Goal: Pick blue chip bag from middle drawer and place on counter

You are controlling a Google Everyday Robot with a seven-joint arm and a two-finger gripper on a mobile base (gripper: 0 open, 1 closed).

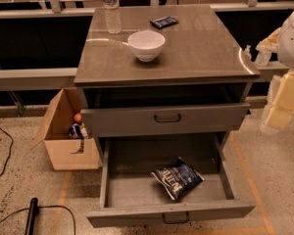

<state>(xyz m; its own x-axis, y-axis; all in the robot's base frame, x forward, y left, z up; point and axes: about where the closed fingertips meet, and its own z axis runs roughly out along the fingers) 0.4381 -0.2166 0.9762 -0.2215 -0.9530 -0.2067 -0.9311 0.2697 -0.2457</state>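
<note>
The blue chip bag, crinkled navy foil with white lettering, lies on the grey floor of the middle drawer. The drawer is pulled fully out at the bottom of the view, its dark bar handle at the front. The counter is the glossy grey-brown cabinet top above it. My gripper hangs at the far right edge, beside the cabinet above the level of the counter top. It is to the right of the bag and higher, apart from it, with nothing seen in it.
On the counter stand a white bowl, a clear water bottle and a small flat dark blue packet. The upper drawer front sits slightly out. An open cardboard box with items stands on the floor left. Cables lie at the lower left.
</note>
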